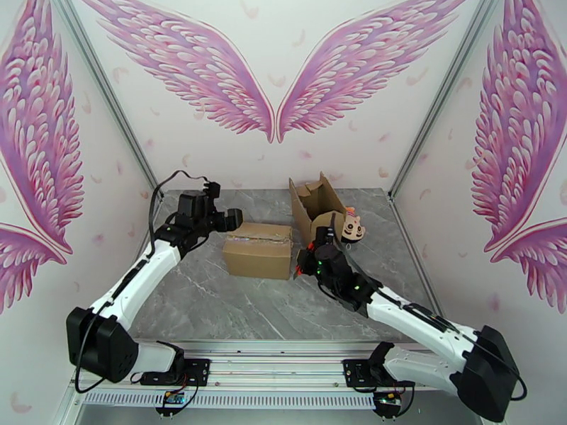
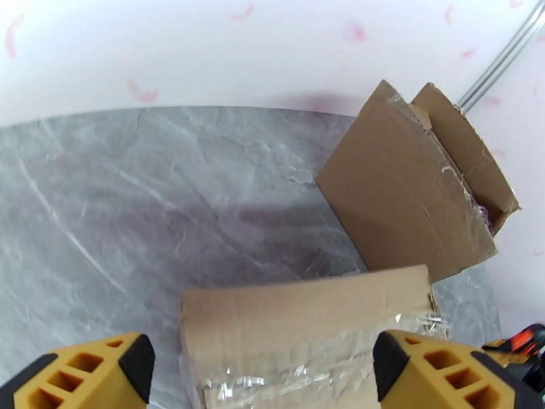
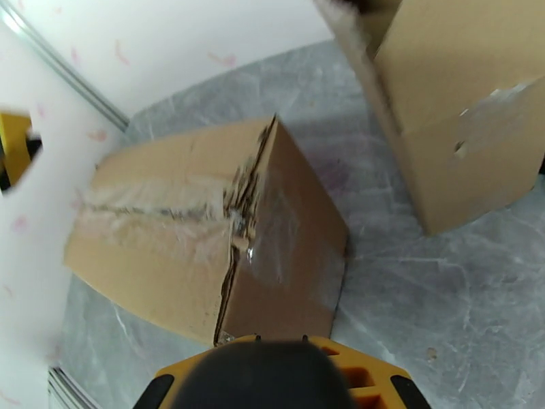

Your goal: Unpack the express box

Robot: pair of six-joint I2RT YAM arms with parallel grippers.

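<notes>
**boxfan:** The taped box (image 1: pixel 259 249) lies flat just left of the open carton (image 1: pixel 315 200). Its long axis points toward the carton, seam on top. It's sealed, so this looks like the opening step.

**yam_watcher:** Yep. The left gripper (image 2: pixel 262 368) straddles the end farthest from the carton, jaws spread wide. The right gripper (image 1: pixel 308 260) is at the nearer end, can't tell its jaws. Next is probably clamp, then split the tape.

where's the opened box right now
In the top view the opened box stands at the back of the table, right of centre, behind the right end of the taped box, with a small toy beside it.
</notes>
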